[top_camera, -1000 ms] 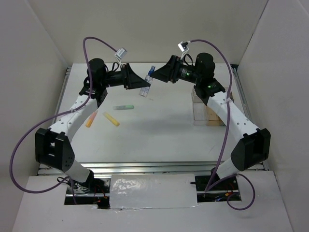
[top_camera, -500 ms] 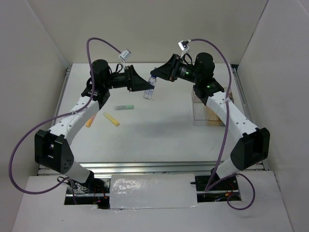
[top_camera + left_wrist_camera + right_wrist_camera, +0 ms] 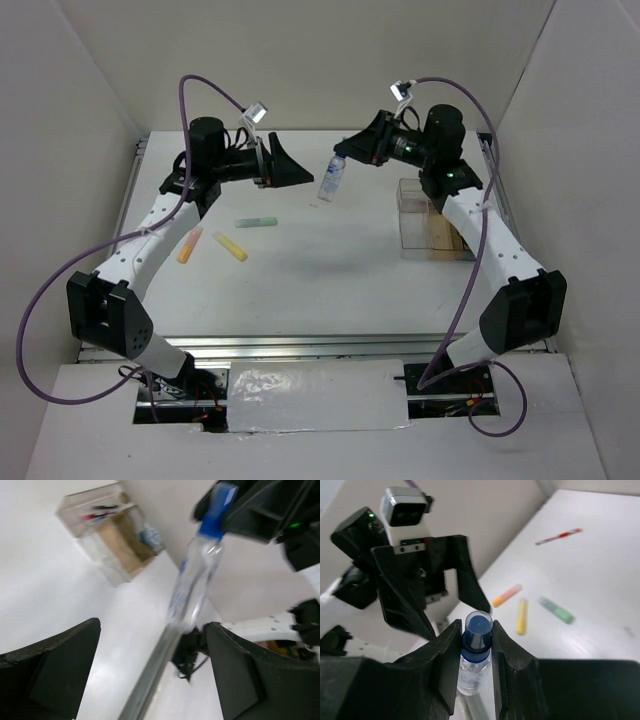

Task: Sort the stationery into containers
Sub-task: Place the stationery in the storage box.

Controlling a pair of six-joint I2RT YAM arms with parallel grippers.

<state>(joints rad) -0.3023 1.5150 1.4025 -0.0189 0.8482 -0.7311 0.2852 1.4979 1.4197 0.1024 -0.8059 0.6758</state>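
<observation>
My right gripper point(image 3: 476, 630) is shut on the blue cap of the clear blue-tipped tube point(image 3: 472, 672), which hangs in the air over the far middle of the table point(image 3: 332, 178). To the left of it, my left gripper point(image 3: 298, 175) stands open and apart from the tube point(image 3: 195, 580), nothing between its fingers point(image 3: 55, 665). The clear compartment box point(image 3: 415, 192) stands at the far right. Through its wall point(image 3: 100, 555) I see red and black pens and a blue-white roll point(image 3: 150, 536). Green point(image 3: 256, 222), yellow point(image 3: 231, 246) and orange point(image 3: 189, 245) markers lie on the left.
A thin red pen point(image 3: 558, 536) lies on the table beyond the markers in the right wrist view. White walls close in the table at the back and both sides. A metal rail runs along the near edge point(image 3: 300, 345).
The left gripper has let go of the tube and opened wide. The right gripper has shut on the cap and carried the tube to the right.
</observation>
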